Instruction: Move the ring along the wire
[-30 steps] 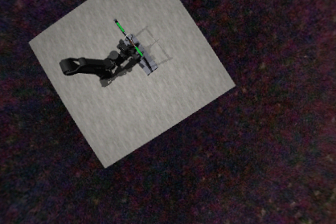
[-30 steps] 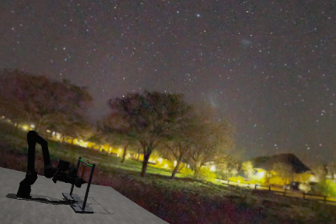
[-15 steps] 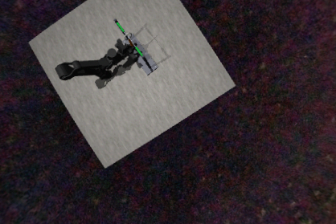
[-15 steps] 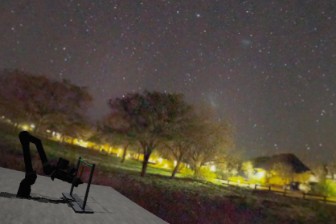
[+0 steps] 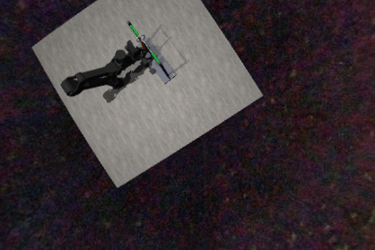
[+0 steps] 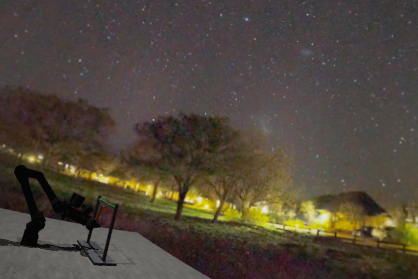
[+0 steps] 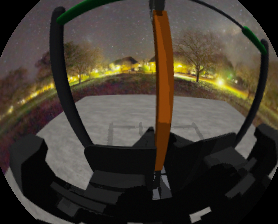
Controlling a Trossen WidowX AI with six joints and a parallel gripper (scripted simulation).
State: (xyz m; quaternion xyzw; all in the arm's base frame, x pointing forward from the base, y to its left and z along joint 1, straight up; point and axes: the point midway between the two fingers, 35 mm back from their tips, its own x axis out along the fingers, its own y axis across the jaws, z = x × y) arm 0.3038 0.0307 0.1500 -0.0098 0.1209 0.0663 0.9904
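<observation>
My gripper [image 7: 154,130] [image 6: 96,223] is shut on the orange handle [image 7: 163,75] [image 6: 99,213] [image 5: 143,46], which stands nearly upright between the fingers. The ring [image 5: 143,37] is above the handle and looks to be around the wire near the inner end of the upper green part [image 5: 134,30]. Whether it touches the wire is too small to tell. The other green part [image 5: 155,56] lies nearer the lower post. In the wrist view the ring is cut off at the top; the left green part [image 7: 85,8] and right green part [image 7: 253,39] show beside the posts.
The left post [image 7: 65,90] and right post [image 7: 260,85] stand on either side of the handle in the wrist view. The posts rise from a flat grey base [image 5: 164,75]. The arm [image 5: 96,80] reaches in from the left in the top view.
</observation>
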